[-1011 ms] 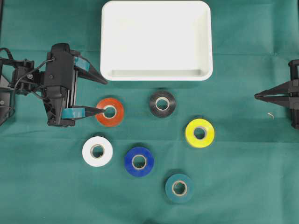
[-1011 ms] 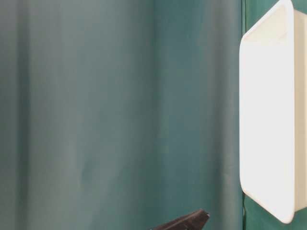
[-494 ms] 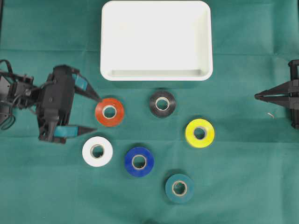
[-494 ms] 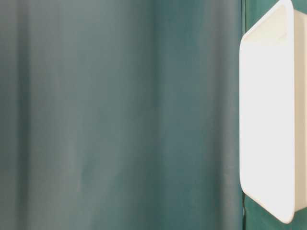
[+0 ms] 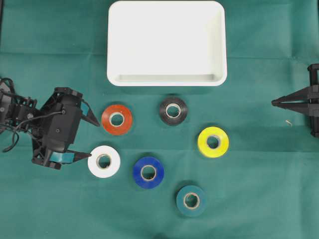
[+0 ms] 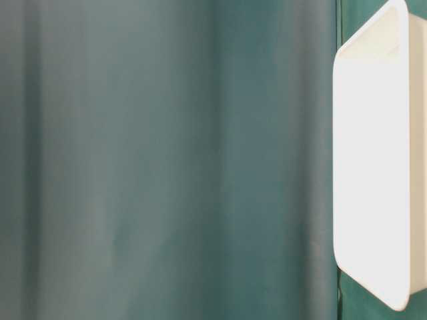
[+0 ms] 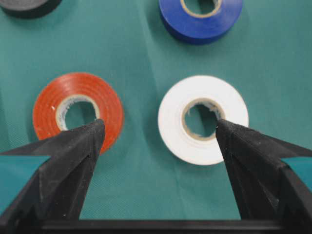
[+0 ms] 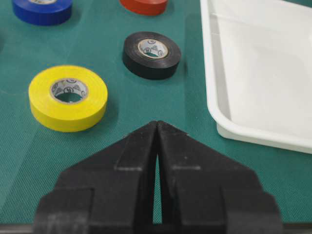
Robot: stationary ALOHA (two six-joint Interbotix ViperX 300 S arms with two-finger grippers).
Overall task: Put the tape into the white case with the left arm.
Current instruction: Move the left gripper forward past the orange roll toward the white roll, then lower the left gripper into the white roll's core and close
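White tape (image 7: 203, 119) | wrist view: between spread left gripper (image 7: 158, 134) fingers, ungripped | overhead: beside

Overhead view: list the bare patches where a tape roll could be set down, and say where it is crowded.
Free: the whole inside of the white case; the cloth strip between the yellow roll and the right gripper; the bottom left corner below the white roll. Crowded: the left gripper with the white and orange roll.
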